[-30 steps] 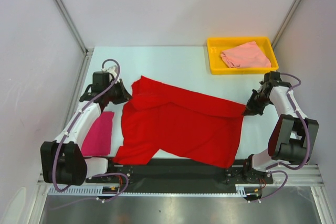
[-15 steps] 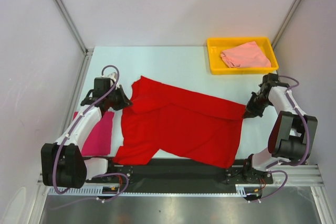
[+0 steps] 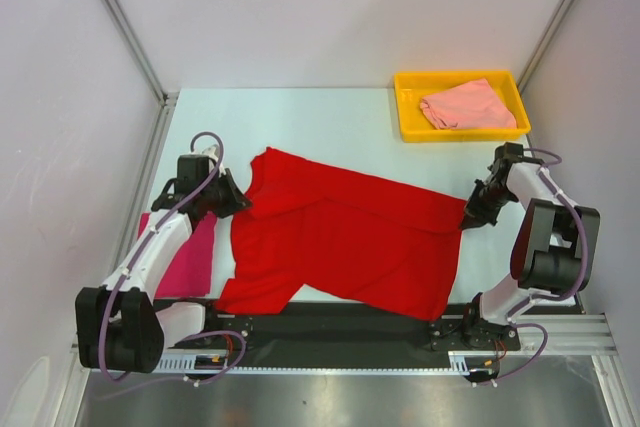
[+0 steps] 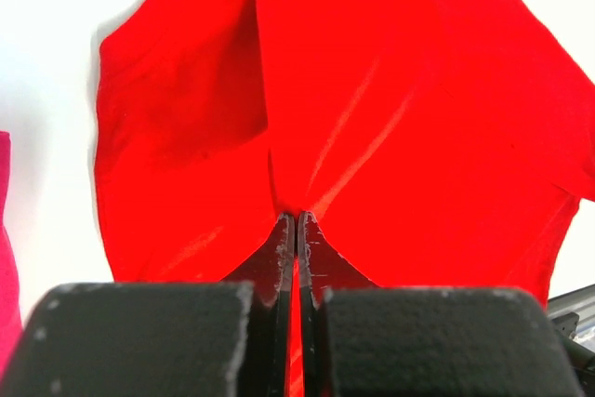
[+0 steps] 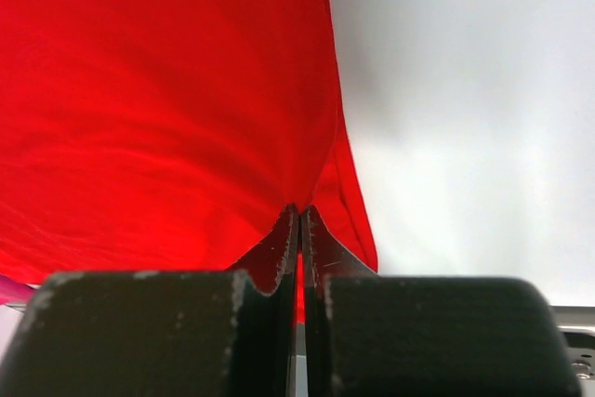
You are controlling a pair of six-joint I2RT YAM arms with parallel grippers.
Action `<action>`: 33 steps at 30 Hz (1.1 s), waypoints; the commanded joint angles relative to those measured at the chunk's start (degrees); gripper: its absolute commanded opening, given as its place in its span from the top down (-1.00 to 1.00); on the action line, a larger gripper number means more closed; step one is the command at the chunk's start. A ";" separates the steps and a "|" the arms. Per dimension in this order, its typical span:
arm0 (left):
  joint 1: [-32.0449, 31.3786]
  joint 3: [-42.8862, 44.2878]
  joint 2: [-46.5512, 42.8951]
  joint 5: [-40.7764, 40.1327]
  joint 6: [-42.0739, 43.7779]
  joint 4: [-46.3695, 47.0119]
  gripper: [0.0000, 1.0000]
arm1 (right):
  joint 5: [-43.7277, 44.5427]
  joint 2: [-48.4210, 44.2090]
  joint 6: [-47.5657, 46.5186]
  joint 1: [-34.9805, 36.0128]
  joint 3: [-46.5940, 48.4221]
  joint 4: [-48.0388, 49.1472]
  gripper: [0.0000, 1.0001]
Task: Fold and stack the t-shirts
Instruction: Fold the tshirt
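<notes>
The bright red cloth t-shirt (image 3: pixel 340 237) lies spread along the table's (image 3: pixel 330 122) near edge. The left jaws are pinched tight on its end by the left edge and the right jaws on its end by the right edge, likely to stretch it flat for folding.

Both end effectors (image 4: pixel 296 218) (image 5: pixel 299 210) fully closed

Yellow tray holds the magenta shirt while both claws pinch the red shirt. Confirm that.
Wrong shirt: the yellow tray holds the pale salmon shirt, as the top external view shows; the magenta shirt lies by the left arm. The left claw and right claw do pinch the red shirt.
</notes>
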 commanded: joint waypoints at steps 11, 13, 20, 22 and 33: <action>0.32 -3.43 -2.04 -0.08 -1.89 0.51 0.84 | 2.69 1.81 0.12 0.65 0.28 0.69 0.97; 0.32 -3.17 -1.42 -0.16 -1.71 0.34 0.42 | 3.13 1.73 0.38 0.65 -0.33 0.86 0.93; 0.49 5.78 5.75 -1.92 5.31 2.96 -0.35 | 5.86 -0.98 6.87 -1.19 -0.95 4.98 -0.25; 0.49 12.81 11.03 -0.26 8.20 7.09 -0.65 | 3.49 -1.35 9.59 -1.28 -1.13 12.09 -0.45; 2.69 59.47 55.68 -4.83 16.30 -4.14 -0.63 | 1.83 13.85 6.97 -1.29 11.80 18.00 -0.55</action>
